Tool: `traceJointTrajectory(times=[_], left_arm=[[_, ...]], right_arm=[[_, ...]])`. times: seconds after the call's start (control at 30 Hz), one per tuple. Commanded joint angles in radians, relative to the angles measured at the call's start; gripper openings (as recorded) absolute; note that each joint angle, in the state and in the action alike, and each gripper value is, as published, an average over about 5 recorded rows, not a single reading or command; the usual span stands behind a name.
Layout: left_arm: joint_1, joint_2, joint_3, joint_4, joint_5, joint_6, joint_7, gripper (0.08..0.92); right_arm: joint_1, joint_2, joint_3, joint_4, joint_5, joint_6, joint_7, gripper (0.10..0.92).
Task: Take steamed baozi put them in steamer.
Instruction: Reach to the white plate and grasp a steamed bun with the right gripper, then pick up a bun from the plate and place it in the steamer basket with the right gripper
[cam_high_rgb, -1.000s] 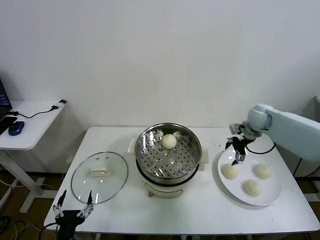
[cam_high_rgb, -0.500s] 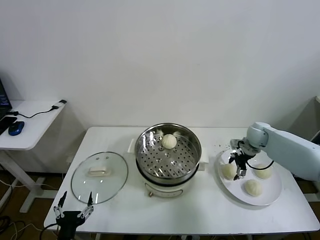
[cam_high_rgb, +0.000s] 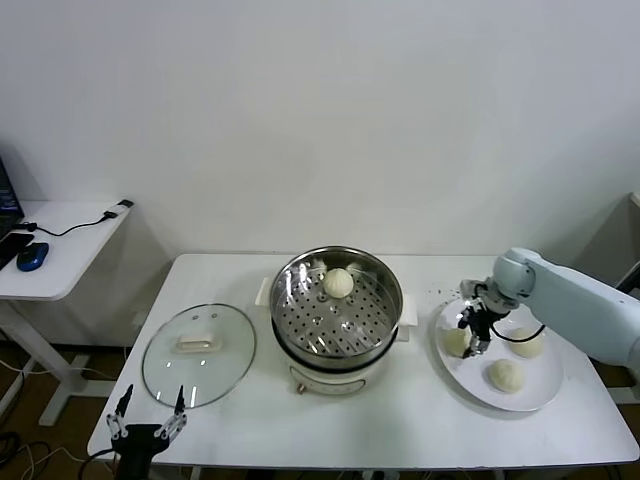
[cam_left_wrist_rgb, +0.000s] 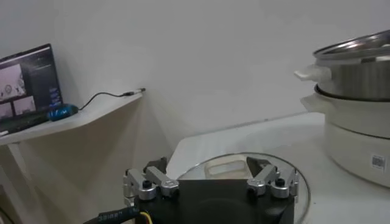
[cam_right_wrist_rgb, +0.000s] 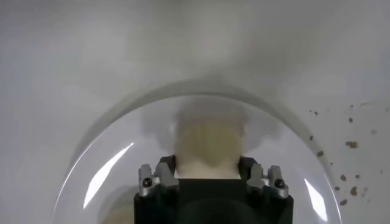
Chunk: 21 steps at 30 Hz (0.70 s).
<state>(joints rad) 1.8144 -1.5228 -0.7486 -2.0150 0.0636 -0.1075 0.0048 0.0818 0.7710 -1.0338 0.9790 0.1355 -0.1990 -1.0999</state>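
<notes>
Over the white plate (cam_high_rgb: 535, 385) at the table's right end, the right gripper (cam_high_rgb: 468, 335) sits lowered with its fingers (cam_right_wrist_rgb: 164, 171) straddling the nearest baozi (cam_high_rgb: 456, 342), apparently in contact, though whether the grip is fully pinched cannot be told; this is judged to be the grasp step for the second bun, so the next move calls for a firm closure, a lift and a carry leftward to the steamer (cam_high_rgb: 337, 305), where one baozi (cam_high_rgb: 338, 282) already rests on the perforated tray. Two further buns (cam_high_rgb: 506, 375) remain on the plate, the left gripper (cam_high_rgb: 148, 426) hangs parked with fingers spread at the table's near left edge beside the glass lid (cam_high_rgb: 199, 354), and the white table (cam_high_rgb: 400, 420) stands against a plain white wall, with a side desk (cam_high_rgb: 60, 250) carrying a mouse and cable to the left.
</notes>
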Motion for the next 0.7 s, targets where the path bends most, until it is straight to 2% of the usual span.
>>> traceJointTrajectory(times=[0.03, 0.2, 0.37, 0.7], left_arm=[[0.004, 0.001, -0.001, 0.000, 0.000, -0.002, -0.001, 0.823], [0.012, 0.001, 0.001, -0.004, 0.000, -0.005, -0.001, 0.823], [0.018, 0.001, 0.005, -0.012, 0.000, -0.007, -0.002, 0.823], [0.037, -0.001, 0.021, -0.030, -0.006, -0.015, 0.007, 0.823]], right_arm=[[0.009, -0.006, 0.007, -0.004, 0.017, 0.001, -0.001, 0.615], [0.145, -0.020, -0.075, 0.020, 0.112, -0.005, 0.000, 0.599], [0.379, -0.001, -0.252, 0.039, 0.277, -0.013, -0.004, 0.586], [0.768, 0.172, -0.497, 0.133, 0.622, -0.061, 0.017, 0.581]])
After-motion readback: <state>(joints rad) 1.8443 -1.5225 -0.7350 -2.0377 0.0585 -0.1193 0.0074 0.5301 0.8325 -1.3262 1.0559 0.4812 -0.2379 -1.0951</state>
